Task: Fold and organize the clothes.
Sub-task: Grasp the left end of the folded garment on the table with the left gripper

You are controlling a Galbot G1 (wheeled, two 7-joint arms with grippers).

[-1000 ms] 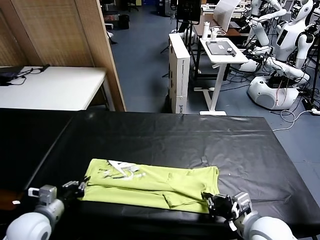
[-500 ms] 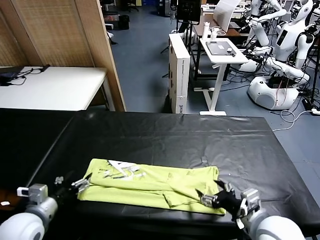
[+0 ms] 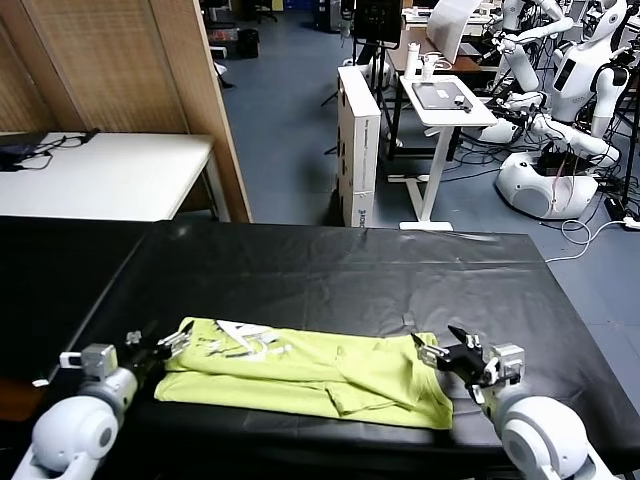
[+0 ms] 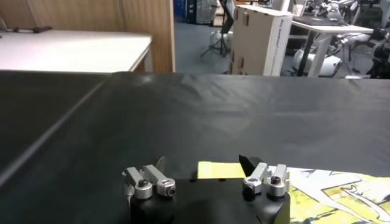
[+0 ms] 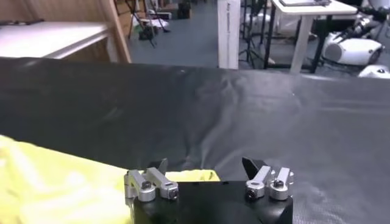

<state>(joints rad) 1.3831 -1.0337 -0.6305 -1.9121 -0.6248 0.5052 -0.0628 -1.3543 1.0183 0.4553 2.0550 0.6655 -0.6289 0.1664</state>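
The clothes are one lime yellow-green T-shirt (image 3: 300, 370), lying as a long folded band across the near part of the black table (image 3: 330, 270). White print shows near its left end. My left gripper (image 3: 165, 342) is open at the band's left end, and the yellow edge (image 4: 219, 170) lies just beyond its fingertips, between them (image 4: 204, 163). At the right end my right gripper (image 3: 440, 350) is also open. A small corner of the shirt (image 5: 183, 176) lies between its fingertips (image 5: 205, 165). Neither gripper holds any cloth.
The black table stretches well beyond the shirt. A white table (image 3: 100, 175) and a wooden partition (image 3: 130, 70) stand at the back left. Behind the table are a tall cardboard box (image 3: 358, 140), a white desk (image 3: 445, 100) and parked robots (image 3: 560, 120).
Both grippers have moved from the shirt's near corners toward the far side of its ends, opening wider. The near right corner of the shirt now lies spread a little farther right.
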